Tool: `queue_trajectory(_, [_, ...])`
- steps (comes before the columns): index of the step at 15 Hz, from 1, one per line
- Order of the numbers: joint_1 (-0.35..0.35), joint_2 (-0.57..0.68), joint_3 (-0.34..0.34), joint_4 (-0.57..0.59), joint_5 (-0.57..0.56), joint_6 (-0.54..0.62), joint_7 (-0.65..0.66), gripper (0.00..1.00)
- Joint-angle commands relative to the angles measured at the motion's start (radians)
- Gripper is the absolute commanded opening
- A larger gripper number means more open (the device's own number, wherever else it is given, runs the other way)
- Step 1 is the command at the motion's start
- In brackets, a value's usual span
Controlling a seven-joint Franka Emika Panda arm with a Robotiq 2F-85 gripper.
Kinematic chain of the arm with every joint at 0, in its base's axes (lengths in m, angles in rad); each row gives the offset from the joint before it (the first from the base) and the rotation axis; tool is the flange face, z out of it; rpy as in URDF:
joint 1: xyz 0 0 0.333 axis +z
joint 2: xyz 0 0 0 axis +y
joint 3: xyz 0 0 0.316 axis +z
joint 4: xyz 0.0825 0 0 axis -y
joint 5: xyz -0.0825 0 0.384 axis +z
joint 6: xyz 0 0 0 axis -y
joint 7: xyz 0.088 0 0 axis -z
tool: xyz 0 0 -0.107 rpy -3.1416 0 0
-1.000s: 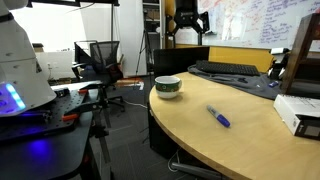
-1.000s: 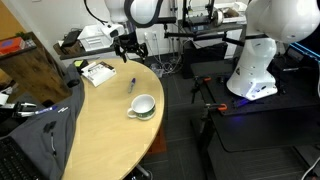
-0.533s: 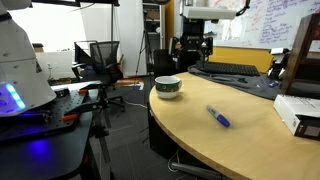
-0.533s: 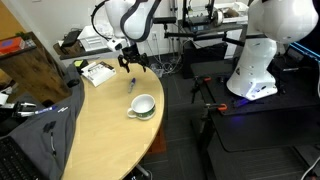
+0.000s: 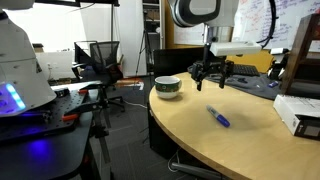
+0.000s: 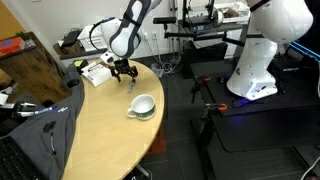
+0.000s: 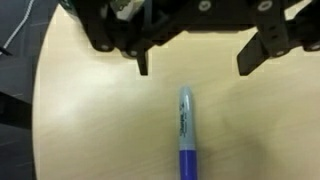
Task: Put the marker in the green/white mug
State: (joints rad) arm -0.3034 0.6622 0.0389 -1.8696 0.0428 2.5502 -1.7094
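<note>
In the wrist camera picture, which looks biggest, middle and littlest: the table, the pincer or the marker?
1. The table, filling most of the picture.
2. The pincer, spread across the top; being close to the camera makes it look big.
3. The marker, slim and blue.

view: an exterior view, nothing else used
counter: tan wood with a curved edge, fills the frame from 3 to 6 o'clock
green/white mug: upright on the counter near its 10 o'clock edge
marker: blue, lying flat on the counter at 4 o'clock from the mug, well apart from it, slanted 10-to-4 o'clock
gripper: hangs over the counter at 12 o'clock from the marker, not touching it; jaws spread, pointing down, nothing between them
arm: white, enters at 12 o'clock
white box: on the counter at the 3 o'clock frame edge
office chair: dark, off the counter, 9 o'clock from the mug
</note>
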Motion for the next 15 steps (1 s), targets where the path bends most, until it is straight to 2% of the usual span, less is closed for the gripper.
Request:
queue_trajectory(1, [-0.053,0.095,0.045,0.112,0.0,-0.034,-0.032,1.0])
queue_trajectory(5, [-0.085,0.159,0.06,0.169,-0.012,-0.042,-0.062,0.98])
queue_trajectory(9, [-0.089,0.172,0.043,0.156,-0.041,-0.025,-0.07,0.91])
queue_trajectory(11, [-0.097,0.184,0.049,0.157,-0.048,-0.024,-0.075,0.84])
queue_trajectory(12, [-0.092,0.191,0.043,0.158,-0.054,-0.025,-0.065,0.64])
queue_trajectory(14, [-0.093,0.204,0.044,0.16,-0.058,-0.024,-0.063,0.59])
queue_trajectory(15, [-0.09,0.209,0.04,0.161,-0.061,-0.022,-0.056,0.51])
